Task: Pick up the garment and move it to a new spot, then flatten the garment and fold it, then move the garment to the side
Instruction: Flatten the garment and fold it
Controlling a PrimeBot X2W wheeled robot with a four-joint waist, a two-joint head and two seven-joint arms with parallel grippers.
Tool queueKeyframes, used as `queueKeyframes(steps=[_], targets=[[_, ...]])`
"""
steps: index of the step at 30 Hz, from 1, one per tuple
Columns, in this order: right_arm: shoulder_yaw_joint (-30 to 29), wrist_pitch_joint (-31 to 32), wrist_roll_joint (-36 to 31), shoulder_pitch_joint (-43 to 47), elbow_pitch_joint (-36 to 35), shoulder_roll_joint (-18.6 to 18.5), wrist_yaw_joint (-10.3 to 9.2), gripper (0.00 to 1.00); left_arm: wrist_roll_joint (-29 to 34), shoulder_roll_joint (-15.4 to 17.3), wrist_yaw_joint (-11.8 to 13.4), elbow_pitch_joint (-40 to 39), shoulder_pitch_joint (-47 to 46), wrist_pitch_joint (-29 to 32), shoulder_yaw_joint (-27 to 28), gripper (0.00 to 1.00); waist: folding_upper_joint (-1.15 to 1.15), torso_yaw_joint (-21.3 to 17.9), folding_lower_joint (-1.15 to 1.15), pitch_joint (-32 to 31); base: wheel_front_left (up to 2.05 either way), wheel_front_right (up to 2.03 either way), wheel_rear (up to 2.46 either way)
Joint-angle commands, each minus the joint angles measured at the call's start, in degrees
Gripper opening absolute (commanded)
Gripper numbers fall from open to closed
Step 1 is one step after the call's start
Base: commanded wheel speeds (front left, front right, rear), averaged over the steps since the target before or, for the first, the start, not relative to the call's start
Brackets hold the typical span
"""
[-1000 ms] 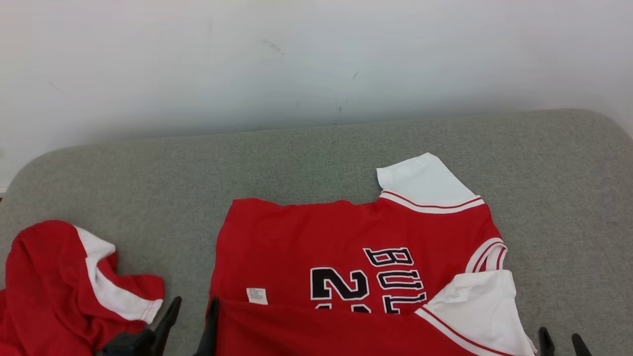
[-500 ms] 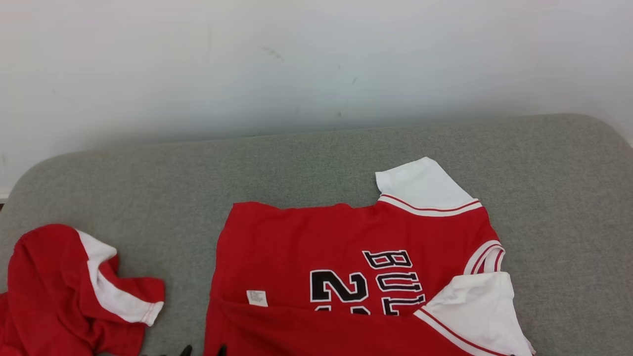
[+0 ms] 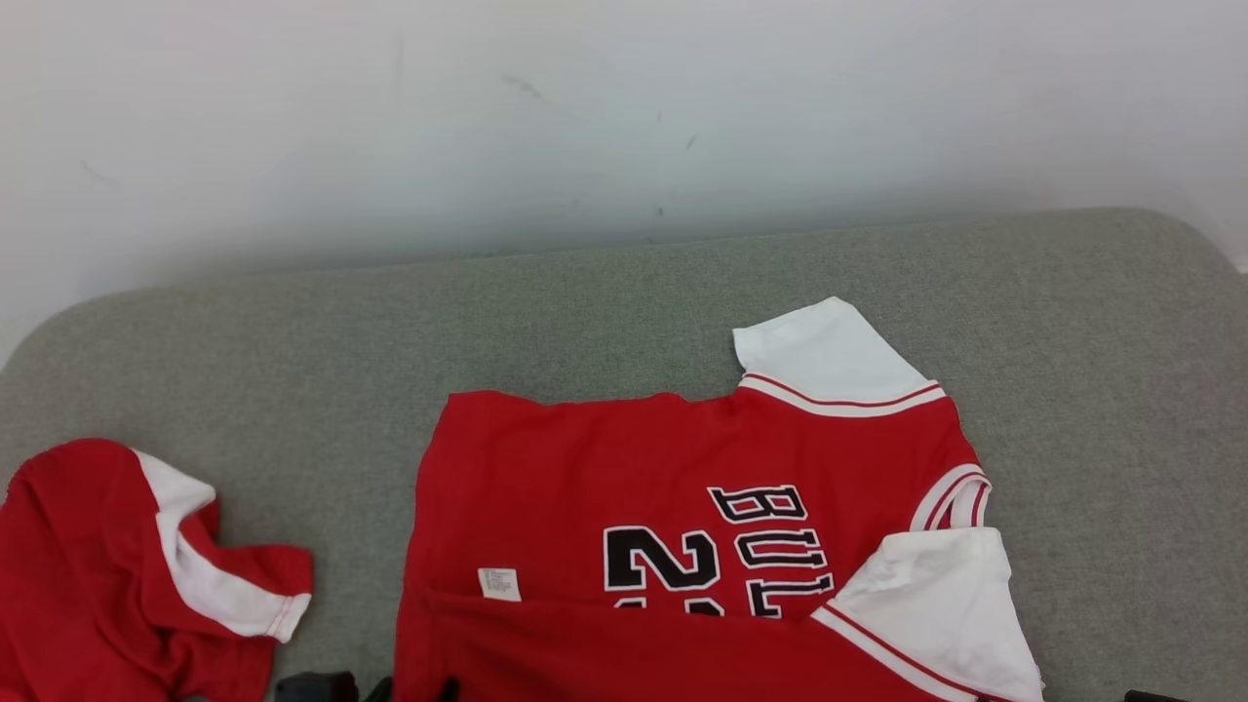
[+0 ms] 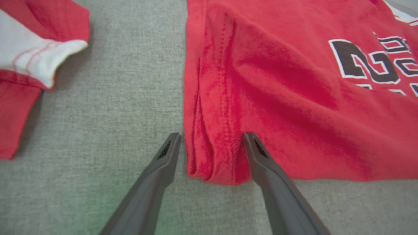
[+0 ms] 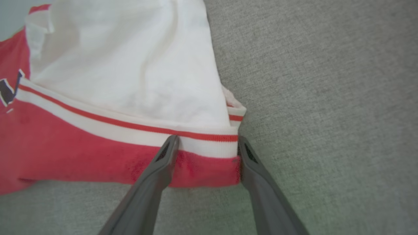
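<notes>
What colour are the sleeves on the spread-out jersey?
White sleeves, with a thin red stripe where they join the red jersey; clearest in the right wrist view.

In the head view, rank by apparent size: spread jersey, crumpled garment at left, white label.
Largest: spread jersey.
Next: crumpled garment. The frame edge cuts off both, but the jersey clearly looks bigger.
Smallest: white label.

we log: jersey (image 3: 624,458) | red, white sleeves, black number and letters | spread flat, near edge folded over the print | lies centre-right on grey cushion (image 3: 585,312)
</notes>
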Motion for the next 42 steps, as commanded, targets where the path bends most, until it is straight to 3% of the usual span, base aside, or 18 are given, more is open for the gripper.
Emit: queueKeyframes(steps=[1,2,3,4,9,17,25,36,42], targets=[[0.8,0.9,0.1,-0.3,1.2,0.3,0.0,0.44,-0.4,-0.2,-0.3,0.8,-0.2,1.0,-0.4,0.96,0.0,-0.2,0.0,0.1,0.0,0.0,0.0],[0.8,0.8,0.2,-0.6,1.4,0.4,0.01,0.17,-0.5,-0.2,-0.5,0.9,-0.2,1.3,-0.6,0.62,0.0,-0.2,0.0,0.1,0.0,0.0,0.0],[0.9,0.4,0.2,-0.8,1.4,0.4,0.01,0.0,-0.5,-0.2,-0.5,1.0,-0.2,1.5,-0.8,0.33,0.0,-0.3,0.0,0.1,0.0,0.0,0.0],[0.8,-0.1,0.3,-1.0,1.3,0.4,0.0,0.0,-0.5,-0.2,-0.6,0.9,-0.4,1.4,-0.9,0.0,0.0,-0.3,0.0,0.1,0.0,0.0,0.0],[-0.1,-1.8,0.7,-1.7,0.0,0.3,-0.01,0.0,-0.8,0.5,-0.4,0.2,-0.5,0.6,-0.1,0.0,0.0,-0.2,0.0,-0.4,0.0,0.0,0.0],[-2.0,-0.2,2.0,-1.3,-5.4,-3.1,-0.01,0.0,-1.4,2.3,1.0,-3.9,0.6,2.4,0.6,0.0,0.0,0.2,0.0,-1.2,0.0,0.0,0.0],[-3.5,6.3,2.9,0.9,-11.1,-7.2,-0.04,0.0,-2.9,4.6,4.0,-11.5,3.0,11.7,-1.3,0.0,0.0,0.8,0.0,-0.9,0.0,0.0,0.0],[-6.0,13.2,3.7,5.5,-16.6,-7.3,-0.04,0.0,-3.1,8.7,8.3,-22.5,6.4,20.5,-3.1,0.0,0.0,1.8,0.0,0.1,0.0,0.0,0.0],[-7.3,16.4,2.7,7.0,-18.8,-6.6,-0.04,0.0,-3.4,9.8,9.3,-23.5,7.4,22.5,-3.2,0.0,0.0,1.8,0.0,0.1,0.0,0.0,0.0]])
